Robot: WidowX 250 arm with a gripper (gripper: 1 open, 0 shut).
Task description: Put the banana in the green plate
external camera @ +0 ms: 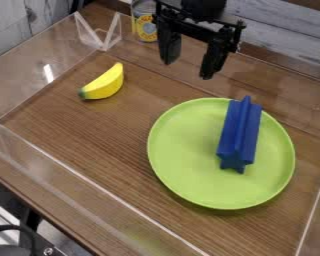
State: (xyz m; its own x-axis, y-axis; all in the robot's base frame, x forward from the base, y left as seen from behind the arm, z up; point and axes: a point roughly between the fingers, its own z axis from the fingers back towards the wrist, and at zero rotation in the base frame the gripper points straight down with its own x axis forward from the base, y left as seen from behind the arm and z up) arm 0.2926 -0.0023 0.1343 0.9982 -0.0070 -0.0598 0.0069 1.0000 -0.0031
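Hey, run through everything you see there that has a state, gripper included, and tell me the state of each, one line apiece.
Gripper: open, holding nothing, above the table.
Banana: lying on the table, off the plate.
Green plate: flat on the table, blue block on it.
Blue block: lying on the plate, toward its right side in the picture.

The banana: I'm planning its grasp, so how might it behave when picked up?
The banana looks smooth and glossy, so perhaps slippery. It holds its curve, suggesting stiffness. That curved body may rock if nudged.
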